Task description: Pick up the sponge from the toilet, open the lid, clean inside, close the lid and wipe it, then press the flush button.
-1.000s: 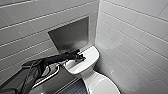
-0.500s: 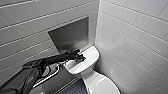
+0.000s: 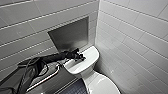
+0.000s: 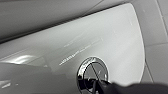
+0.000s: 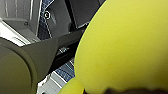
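Left claw [image 3: 80, 58] was poised over the tank top of the toilet [image 3: 90, 54], its dark tip at the flush button [image 4: 93, 72]; its opening could not be told. Right claw [image 5: 120, 90] gripped the yellow sponge [image 5: 125, 47]. The lid [image 3: 102, 85] lay closed.

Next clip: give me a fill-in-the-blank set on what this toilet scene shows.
1. The left tool reaches the flush button on the toilet's ____ top.
2. The sponge seen from the right wrist is coloured ____.
3. The lid is ____ (open or closed).
Missing words: tank; yellow; closed.
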You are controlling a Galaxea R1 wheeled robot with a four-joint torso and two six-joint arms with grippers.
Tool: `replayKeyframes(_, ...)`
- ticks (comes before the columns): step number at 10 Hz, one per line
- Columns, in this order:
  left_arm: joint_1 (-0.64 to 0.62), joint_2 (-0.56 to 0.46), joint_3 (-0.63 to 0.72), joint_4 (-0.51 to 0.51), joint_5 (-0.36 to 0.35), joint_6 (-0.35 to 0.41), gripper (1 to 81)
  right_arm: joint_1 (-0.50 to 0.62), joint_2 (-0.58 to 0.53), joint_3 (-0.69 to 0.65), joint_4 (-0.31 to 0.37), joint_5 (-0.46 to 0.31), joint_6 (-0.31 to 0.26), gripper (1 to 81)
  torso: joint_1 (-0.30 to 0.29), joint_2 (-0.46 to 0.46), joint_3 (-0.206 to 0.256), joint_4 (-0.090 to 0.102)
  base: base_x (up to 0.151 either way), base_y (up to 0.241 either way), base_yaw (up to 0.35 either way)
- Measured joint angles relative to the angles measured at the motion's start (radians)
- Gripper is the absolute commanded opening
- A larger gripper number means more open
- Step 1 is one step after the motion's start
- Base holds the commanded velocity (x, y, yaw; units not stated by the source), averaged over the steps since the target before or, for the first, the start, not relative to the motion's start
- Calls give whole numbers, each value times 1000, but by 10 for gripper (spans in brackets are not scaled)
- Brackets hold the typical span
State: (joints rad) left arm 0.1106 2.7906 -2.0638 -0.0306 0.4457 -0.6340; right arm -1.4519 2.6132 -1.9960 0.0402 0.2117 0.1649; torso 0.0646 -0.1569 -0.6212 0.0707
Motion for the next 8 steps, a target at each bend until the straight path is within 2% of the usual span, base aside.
replayKeyframes(4,-72,-159,291,-14,-3,-22,10,0,0,-1,0,0,0,10,0,0,0,0,0,0,0)
replayKeyframes(8,-63,-406,629,-14,4,-20,10,0,17,-40,0,0,0,10,0,0,0,0,0,0,0)
